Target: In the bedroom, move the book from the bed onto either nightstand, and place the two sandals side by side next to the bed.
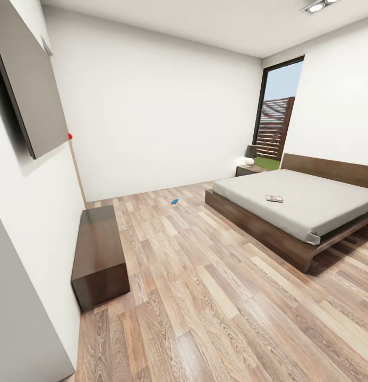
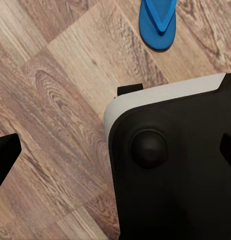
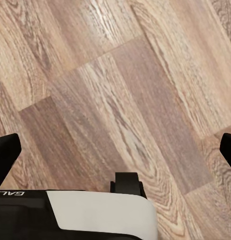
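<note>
While the book is seen lying on the bed at the right, 1 blue sandal is seen on the far floor; both grippers' fingers appear spread wide apart.

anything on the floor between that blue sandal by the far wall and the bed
In the head view, the stretch between the sandal and the bed is bare wood-plank floor; nothing lies on it.

The bedroom is seen from high up by the head view, across the floor. The same planks are viewed downward, close, by both wrist views.
</note>
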Robot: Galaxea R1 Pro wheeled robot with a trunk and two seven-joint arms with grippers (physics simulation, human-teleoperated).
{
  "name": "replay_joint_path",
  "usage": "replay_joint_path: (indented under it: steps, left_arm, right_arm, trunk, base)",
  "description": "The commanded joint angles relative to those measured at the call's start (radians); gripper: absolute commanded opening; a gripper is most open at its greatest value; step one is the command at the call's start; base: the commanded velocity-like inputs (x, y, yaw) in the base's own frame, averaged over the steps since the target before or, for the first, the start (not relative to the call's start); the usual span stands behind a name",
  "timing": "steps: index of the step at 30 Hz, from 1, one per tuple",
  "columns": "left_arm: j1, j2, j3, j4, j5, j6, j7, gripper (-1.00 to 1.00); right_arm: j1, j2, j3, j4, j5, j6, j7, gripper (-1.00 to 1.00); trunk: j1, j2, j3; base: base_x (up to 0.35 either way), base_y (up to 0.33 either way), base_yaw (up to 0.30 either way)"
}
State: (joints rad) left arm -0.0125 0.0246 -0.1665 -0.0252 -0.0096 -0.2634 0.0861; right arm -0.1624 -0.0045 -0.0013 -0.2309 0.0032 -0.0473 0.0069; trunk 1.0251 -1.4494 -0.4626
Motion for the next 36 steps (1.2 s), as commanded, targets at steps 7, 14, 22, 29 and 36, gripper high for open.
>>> replay_joint_path:
  steps: [7, 14, 22, 29, 36]
  left_arm:
    - [-0.001, 0.0, -0.008, 0.001, -0.001, -0.003, 0.006, 1.0]
    - [-0.001, 0.0, -0.008, 0.001, -0.001, -0.003, 0.006, 1.0]
    - [-0.001, 0.0, -0.008, 0.001, -0.001, -0.003, 0.006, 1.0]
    - [-0.001, 0.0, -0.008, 0.001, -0.001, -0.003, 0.006, 1.0]
    - [-0.001, 0.0, -0.008, 0.001, -0.001, -0.003, 0.006, 1.0]
  right_arm:
    - [-0.001, 0.0, 0.0, 0.001, 0.0, -0.003, 0.001, 1.0]
    - [-0.001, 0.0, 0.0, 0.001, 0.001, -0.003, 0.001, 1.0]
    - [-0.001, 0.0, 0.0, 0.001, 0.001, -0.003, 0.001, 1.0]
    - [-0.001, 0.0, 0.0, 0.001, 0.001, -0.003, 0.001, 1.0]
    - [-0.001, 0.0, 0.0, 0.001, 0.001, -0.003, 0.001, 1.0]
  trunk:
    - [0.0, -0.001, -0.001]
    - [0.0, -0.001, -0.001]
    - [0.0, -0.001, -0.001]
    - [0.0, -0.001, -0.001]
    - [0.0, -0.001, -0.001]
  base:
    - [0.0, 0.044, 0.0]
    - [0.0, 0.016, 0.0]
    - [0.0, 0.006, 0.0]
    - [0.0, 0.002, -0.054]
    - [0.0, 0.007, -0.169]
